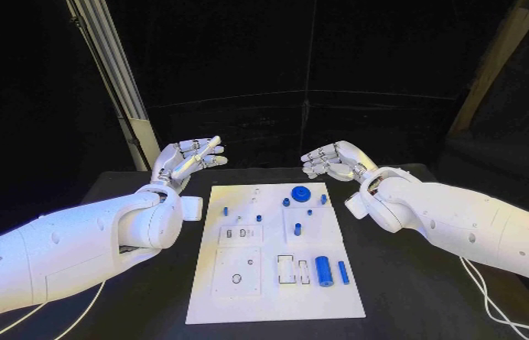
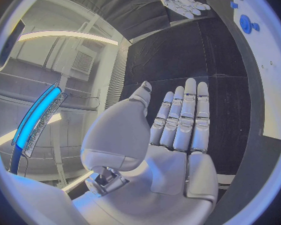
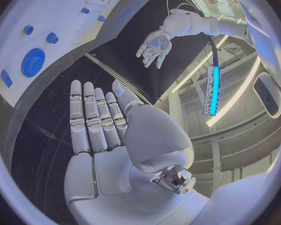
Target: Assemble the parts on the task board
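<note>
The white task board [image 1: 276,294] lies in the middle of the black table. Blue parts are on it: a round disc [image 1: 301,193] at the far end, a thick cylinder [image 1: 323,270] and a thin peg [image 1: 343,272] near the front right, and small pegs [image 1: 226,211] further back. My left hand [image 1: 189,159] hovers beyond the board's far left corner, fingers stretched out, holding nothing. My right hand [image 1: 336,160] hovers beyond the far right corner, fingers slightly curled and apart, empty. In the left wrist view the left hand [image 2: 178,125] is flat and open; in the right wrist view the right hand [image 3: 97,120] likewise.
The board [image 3: 59,40] with its disc [image 3: 33,62] appears in the right wrist view, and the left hand [image 3: 154,46] beyond it. A slanted metal post [image 1: 110,72] stands behind the table's left side. Bare table [image 1: 419,302] flanks the board.
</note>
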Controlling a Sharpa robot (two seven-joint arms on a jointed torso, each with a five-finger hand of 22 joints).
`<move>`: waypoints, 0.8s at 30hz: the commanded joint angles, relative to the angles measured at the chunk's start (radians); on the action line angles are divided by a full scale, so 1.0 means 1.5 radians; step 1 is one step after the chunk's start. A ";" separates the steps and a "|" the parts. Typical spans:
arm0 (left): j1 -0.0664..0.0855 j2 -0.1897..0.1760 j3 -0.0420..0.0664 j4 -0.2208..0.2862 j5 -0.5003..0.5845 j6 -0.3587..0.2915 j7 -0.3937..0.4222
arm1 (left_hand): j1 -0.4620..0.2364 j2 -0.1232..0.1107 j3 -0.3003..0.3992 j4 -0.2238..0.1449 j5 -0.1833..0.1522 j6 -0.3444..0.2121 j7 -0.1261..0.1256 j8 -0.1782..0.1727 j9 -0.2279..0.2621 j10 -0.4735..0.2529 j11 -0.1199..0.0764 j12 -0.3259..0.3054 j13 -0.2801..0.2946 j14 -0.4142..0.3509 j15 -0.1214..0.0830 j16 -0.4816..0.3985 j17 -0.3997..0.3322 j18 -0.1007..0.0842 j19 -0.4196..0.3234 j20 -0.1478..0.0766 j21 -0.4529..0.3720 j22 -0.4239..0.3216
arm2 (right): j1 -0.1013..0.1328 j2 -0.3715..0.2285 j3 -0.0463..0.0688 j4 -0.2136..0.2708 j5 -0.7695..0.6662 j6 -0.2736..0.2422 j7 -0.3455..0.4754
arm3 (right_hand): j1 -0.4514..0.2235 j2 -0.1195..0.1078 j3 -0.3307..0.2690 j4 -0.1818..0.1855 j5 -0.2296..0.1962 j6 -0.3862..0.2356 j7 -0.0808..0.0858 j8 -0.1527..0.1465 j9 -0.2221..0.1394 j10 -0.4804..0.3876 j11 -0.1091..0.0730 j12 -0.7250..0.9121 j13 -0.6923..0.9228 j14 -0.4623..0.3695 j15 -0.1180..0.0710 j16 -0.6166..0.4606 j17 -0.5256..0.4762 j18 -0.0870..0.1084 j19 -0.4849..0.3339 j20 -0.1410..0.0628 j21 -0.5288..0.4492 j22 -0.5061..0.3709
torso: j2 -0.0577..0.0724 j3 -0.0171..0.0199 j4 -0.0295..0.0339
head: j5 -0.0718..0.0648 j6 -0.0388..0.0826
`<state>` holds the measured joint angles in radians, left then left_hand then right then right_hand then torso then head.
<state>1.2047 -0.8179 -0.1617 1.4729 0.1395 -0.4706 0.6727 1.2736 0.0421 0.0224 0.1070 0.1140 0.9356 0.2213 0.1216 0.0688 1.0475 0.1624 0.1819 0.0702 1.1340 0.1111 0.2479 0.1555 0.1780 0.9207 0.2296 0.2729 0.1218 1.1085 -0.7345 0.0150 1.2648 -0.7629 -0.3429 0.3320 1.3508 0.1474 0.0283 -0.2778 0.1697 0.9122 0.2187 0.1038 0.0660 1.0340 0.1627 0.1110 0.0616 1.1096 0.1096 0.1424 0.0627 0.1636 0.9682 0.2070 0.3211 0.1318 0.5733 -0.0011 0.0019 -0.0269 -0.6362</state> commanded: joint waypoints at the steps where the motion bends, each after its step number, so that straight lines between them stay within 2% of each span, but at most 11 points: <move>1: 0.001 -0.009 0.000 0.026 -0.029 0.035 0.031 | 0.008 0.002 -0.001 -0.006 -0.001 0.012 -0.002 -0.003 -0.001 0.013 -0.004 -0.005 0.000 0.019 -0.005 0.001 0.010 0.005 0.018 -0.005 0.003 -0.004 | 0.006 0.004 0.004 -0.001 -0.228 0.029 -0.083 | 0.015 -0.023 0.016 -0.008 -0.007 0.069 -0.017 0.004 0.002 0.088 -0.028 -0.009 0.002 0.121 -0.038 0.021 0.005 0.012 0.099 -0.045 0.105 0.050 | 0.020 -0.0018 0.0038 | -0.005 0.005; 3: 0.001 -0.014 0.000 0.039 -0.026 0.043 0.033 | 0.008 0.004 -0.001 -0.010 -0.001 0.020 -0.004 -0.004 -0.001 0.021 -0.006 -0.009 0.000 0.036 -0.009 0.004 0.019 0.005 0.032 -0.010 0.004 -0.005 | 0.008 0.006 0.006 -0.001 -0.280 0.031 -0.106 | 0.014 -0.029 0.016 -0.008 -0.009 0.076 -0.023 0.003 0.002 0.105 -0.036 -0.011 0.002 0.168 -0.052 0.040 0.010 0.013 0.124 -0.056 0.142 0.070 | 0.028 -0.0022 0.0058 | -0.006 0.011; 4: 0.001 -0.016 0.000 0.045 -0.024 0.046 0.033 | 0.009 0.005 0.000 -0.012 -0.001 0.021 -0.004 -0.006 -0.002 0.023 -0.007 -0.011 0.000 0.042 -0.011 0.005 0.023 0.005 0.039 -0.012 0.004 -0.005 | 0.009 0.008 0.007 -0.001 -0.305 0.031 -0.117 | 0.011 -0.032 0.017 -0.008 -0.009 0.078 -0.025 0.001 0.001 0.110 -0.039 -0.013 0.002 0.181 -0.056 0.045 0.010 0.013 0.130 -0.059 0.157 0.078 | 0.030 -0.0023 0.0067 | -0.006 0.011; 6: 0.001 -0.021 0.000 0.061 -0.021 0.055 0.033 | 0.010 0.006 0.000 -0.014 -0.001 0.022 -0.005 -0.007 -0.002 0.023 -0.007 -0.014 -0.001 0.044 -0.011 0.004 0.025 0.005 0.042 -0.012 0.004 -0.006 | 0.013 0.014 0.009 -0.002 -0.373 0.031 -0.148 | 0.008 -0.039 0.020 -0.008 -0.001 0.082 -0.028 -0.004 0.000 0.118 -0.042 -0.021 0.001 0.210 -0.063 0.056 0.011 0.012 0.140 -0.067 0.188 0.096 | 0.042 -0.0027 0.0105 | -0.008 0.014; 10: 0.001 -0.024 0.000 0.075 -0.017 0.065 0.030 | 0.005 0.008 -0.002 -0.014 -0.002 0.021 -0.002 -0.011 -0.003 0.020 -0.005 -0.021 -0.002 0.041 -0.009 -0.001 0.029 0.004 0.043 -0.012 -0.001 -0.009 | 0.016 0.022 0.011 -0.003 -0.445 0.032 -0.179 | 0.001 -0.045 0.026 -0.007 0.002 0.082 -0.029 -0.012 0.000 0.118 -0.044 -0.031 0.001 0.248 -0.070 0.077 0.015 0.012 0.150 -0.072 0.222 0.116 | 0.052 -0.0038 0.0146 | -0.015 0.017; 13: 0.001 -0.024 0.000 0.082 -0.016 0.074 0.027 | 0.001 0.008 -0.006 -0.014 -0.002 0.020 0.000 -0.014 -0.003 0.017 -0.003 -0.026 -0.003 0.039 -0.008 -0.006 0.032 0.004 0.043 -0.011 -0.005 -0.012 | 0.017 0.031 0.015 -0.004 -0.496 0.038 -0.200 | -0.008 -0.048 0.031 -0.006 -0.001 0.081 -0.031 -0.019 0.000 0.106 -0.042 -0.034 0.001 0.271 -0.076 0.120 0.029 0.012 0.165 -0.075 0.257 0.136 | 0.059 -0.0048 0.0177 | -0.020 0.018; 15: 0.001 -0.024 0.000 0.083 -0.015 0.082 0.024 | 0.001 0.008 -0.006 -0.014 -0.002 0.019 0.000 -0.015 -0.003 0.016 -0.003 -0.026 -0.003 0.039 -0.007 -0.007 0.033 0.004 0.043 -0.011 -0.006 -0.013 | 0.019 0.037 0.017 -0.005 -0.519 0.043 -0.209 | -0.016 -0.054 0.035 -0.006 -0.004 0.081 -0.031 -0.024 0.000 0.097 -0.042 -0.033 0.001 0.269 -0.077 0.175 0.049 0.011 0.170 -0.077 0.286 0.152 | 0.065 -0.0054 0.0190 | -0.021 0.019; 19: 0.001 -0.024 0.000 0.082 -0.014 0.094 0.022 | 0.001 0.009 -0.006 -0.014 -0.002 0.019 0.000 -0.015 -0.003 0.016 -0.003 -0.027 -0.003 0.038 -0.007 -0.007 0.033 0.004 0.043 -0.011 -0.006 -0.013 | 0.023 0.051 0.018 -0.011 -0.551 0.046 -0.218 | -0.024 -0.055 0.055 -0.006 -0.009 0.079 -0.028 -0.026 0.000 0.086 -0.045 -0.032 0.002 0.263 -0.075 0.266 0.078 0.011 0.166 -0.077 0.341 0.187 | 0.074 -0.0061 0.0219 | -0.026 0.021; 22: 0.001 -0.023 0.000 0.080 -0.014 0.099 0.021 | 0.001 0.009 -0.006 -0.014 -0.002 0.019 0.000 -0.015 -0.003 0.016 -0.003 -0.027 -0.003 0.038 -0.007 -0.007 0.033 0.004 0.043 -0.011 -0.006 -0.013 | 0.024 0.057 0.019 -0.013 -0.565 0.044 -0.220 | -0.026 -0.058 0.069 -0.006 -0.017 0.075 -0.027 -0.027 0.000 0.081 -0.043 -0.032 0.002 0.263 -0.074 0.303 0.088 0.012 0.159 -0.076 0.370 0.206 | 0.079 -0.0069 0.0242 | -0.027 0.022; 24: 0.001 -0.022 0.000 0.078 -0.014 0.101 0.020 | 0.001 0.009 -0.006 -0.015 -0.002 0.020 -0.001 -0.016 -0.003 0.016 -0.003 -0.027 -0.003 0.038 -0.007 -0.008 0.033 0.004 0.043 -0.010 -0.006 -0.013 | 0.025 0.060 0.019 -0.014 -0.573 0.044 -0.221 | -0.028 -0.061 0.077 -0.006 -0.018 0.074 -0.027 -0.026 0.000 0.078 -0.042 -0.033 0.002 0.261 -0.074 0.322 0.092 0.008 0.162 -0.075 0.401 0.242 | 0.082 -0.0072 0.0259 | -0.027 0.020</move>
<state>1.2042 -0.8525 -0.1630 1.5901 0.1215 -0.3585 0.6734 1.2828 0.0513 0.0182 0.0866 0.1137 0.9632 0.2177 0.1013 0.0657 1.0720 0.1557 0.1460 0.0673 1.1957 0.0948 0.2432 0.2048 0.1780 0.9810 0.2135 0.2680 0.1029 1.1423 -0.6458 0.0422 1.2438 -1.5455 -0.2863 0.0293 1.3172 0.0540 0.1411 -0.2868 0.1457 1.0301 0.1776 0.0658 0.0667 1.1591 0.1000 0.0657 0.0634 1.4636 0.0016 0.6185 0.1992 0.1632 1.2150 0.0950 0.9120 0.4837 0.6845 -0.0105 0.0358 -0.0668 -0.6042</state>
